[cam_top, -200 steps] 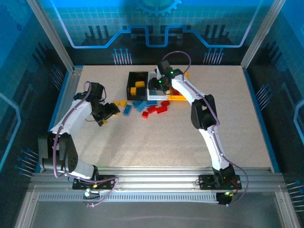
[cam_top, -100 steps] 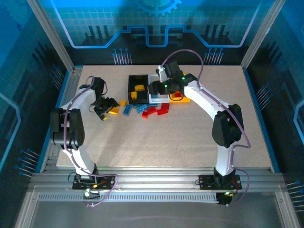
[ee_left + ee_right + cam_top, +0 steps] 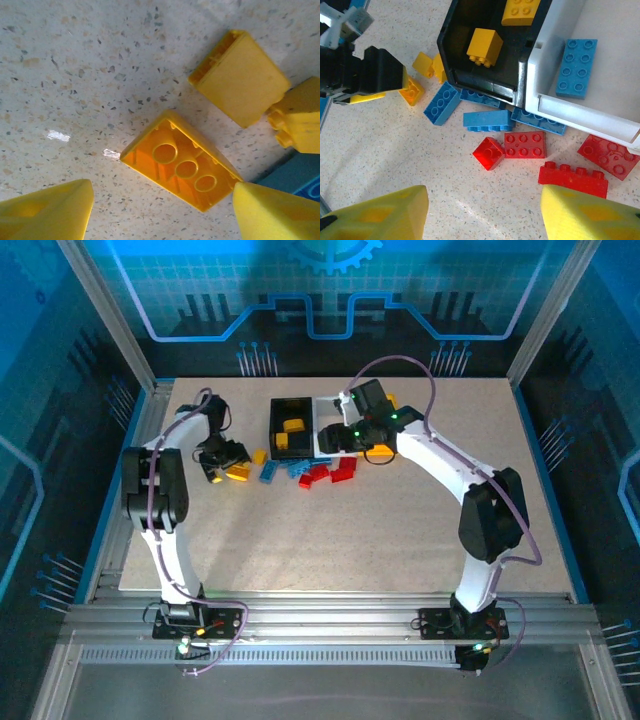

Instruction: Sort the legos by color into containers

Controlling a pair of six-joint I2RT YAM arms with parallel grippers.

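Legos [image 3: 525,145] against black bin [image 3: 470,80], white bin [image 3: 580,117]

Black bin [image 3: 512,55] holds two yellow legos [image 3: 484,46]; white bin [image 3: 580,114], one blue lego [image 3: 576,67]; red legos [image 3: 525,145], blue bricks [image 3: 441,102] loose just outside.

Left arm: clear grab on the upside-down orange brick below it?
Probably yes. The left gripper is open above the orange brick, with nothing on top of it; a blue brick near one finger may get nudged.

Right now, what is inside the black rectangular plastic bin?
The black rectangular plastic bin holds a blocky yellow-orange plastic brick on its side and a flat yellow-orange brick, studs up. No other colour shows inside. The floor around both bricks is mostly bare.
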